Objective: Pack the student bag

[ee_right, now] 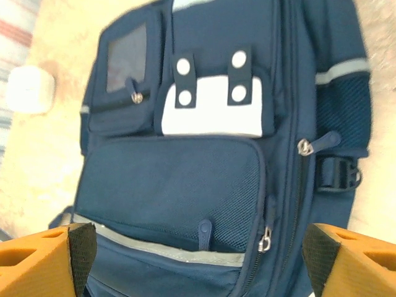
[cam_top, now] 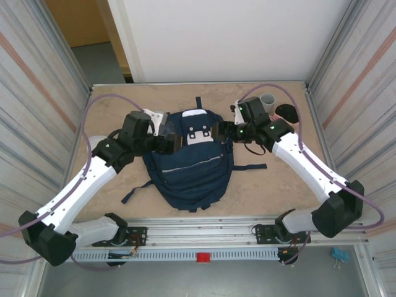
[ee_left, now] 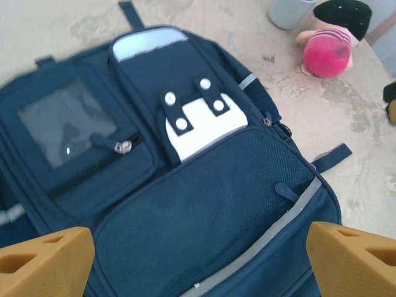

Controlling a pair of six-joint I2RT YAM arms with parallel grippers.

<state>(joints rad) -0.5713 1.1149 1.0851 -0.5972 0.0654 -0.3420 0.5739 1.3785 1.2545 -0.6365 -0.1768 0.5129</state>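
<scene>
The student bag point(cam_top: 189, 167) is a large navy backpack lying flat in the middle of the table, front side up, with a white patch point(cam_top: 199, 134) near its top. My left gripper point(cam_top: 176, 141) hovers over the bag's upper left and is open. Its orange fingertips point(ee_left: 43, 263) stand wide apart above the mesh front pocket point(ee_left: 204, 204), holding nothing. My right gripper point(cam_top: 218, 131) is over the bag's upper right, also open. Its fingers point(ee_right: 352, 260) flank the front pocket point(ee_right: 173, 185) and the zipper pulls point(ee_right: 265, 238).
A grey cup point(cam_top: 267, 100) and a dark rounded object point(cam_top: 286, 112) sit at the back right. A pink-and-black soft toy point(ee_left: 328, 49) lies beside the cup point(ee_left: 289, 11). A white block point(ee_right: 28, 90) rests left of the bag. Metal frame walls close both sides.
</scene>
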